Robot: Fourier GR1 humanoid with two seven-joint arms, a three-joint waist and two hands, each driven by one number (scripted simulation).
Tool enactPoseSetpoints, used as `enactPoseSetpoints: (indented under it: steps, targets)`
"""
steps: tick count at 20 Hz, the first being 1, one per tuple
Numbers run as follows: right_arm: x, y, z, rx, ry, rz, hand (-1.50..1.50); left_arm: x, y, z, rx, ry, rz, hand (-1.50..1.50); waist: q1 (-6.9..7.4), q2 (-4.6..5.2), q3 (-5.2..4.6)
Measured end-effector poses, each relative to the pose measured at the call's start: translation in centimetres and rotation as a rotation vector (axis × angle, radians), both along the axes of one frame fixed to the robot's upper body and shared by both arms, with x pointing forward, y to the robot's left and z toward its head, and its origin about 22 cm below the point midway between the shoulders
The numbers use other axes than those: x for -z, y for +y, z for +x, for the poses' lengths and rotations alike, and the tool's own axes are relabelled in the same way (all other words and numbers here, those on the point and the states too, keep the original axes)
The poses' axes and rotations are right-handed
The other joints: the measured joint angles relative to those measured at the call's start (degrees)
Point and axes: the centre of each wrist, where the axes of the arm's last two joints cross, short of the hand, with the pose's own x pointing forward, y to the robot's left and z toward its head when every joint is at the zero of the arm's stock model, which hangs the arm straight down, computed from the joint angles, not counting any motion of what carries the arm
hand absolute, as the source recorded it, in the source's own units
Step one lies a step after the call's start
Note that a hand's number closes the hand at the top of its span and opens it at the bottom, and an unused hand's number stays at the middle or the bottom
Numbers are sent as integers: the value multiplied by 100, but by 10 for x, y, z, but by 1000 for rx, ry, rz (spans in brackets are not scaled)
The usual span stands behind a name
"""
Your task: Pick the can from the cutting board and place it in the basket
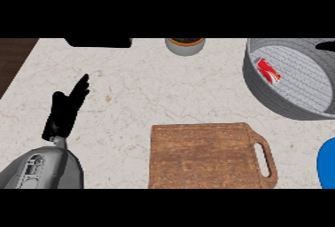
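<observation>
The red can (267, 71) lies on its side inside the grey basket (288, 111), against the basket's left wall at the right of the counter. The wooden cutting board (206, 155) sits at the lower middle with nothing on it, its handle slot to the right. My left hand (65, 111) rests open at the left, fingers straight and pointing up, well apart from the board. A small black part of my right hand (325, 45) shows at the right edge above the basket's far rim, apart from the can.
A small round pot (185, 44) stands at the counter's back middle. A black object (98, 42) sits at the back left. Part of a blue item (328, 164) shows at the right edge, just right of the board's handle. Dark wood borders the counter at far left.
</observation>
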Motion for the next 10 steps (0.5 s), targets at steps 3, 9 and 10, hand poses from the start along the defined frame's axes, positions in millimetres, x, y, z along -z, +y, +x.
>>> enactPoseSetpoints:
  steps: [3,9,10]
  targets:
    - [-9,-18,-9,77,-53,58,-150,-2,-1,0,-4,0,-5,0,-5,-3,0]
    - [-23,-76,-48,202,-82,172,-150,-4,-1,1,-3,5,-10,0,-19,4,4]
    - [-23,-86,-57,219,-78,185,-150,-4,-1,-1,0,6,-11,0,-11,7,4]
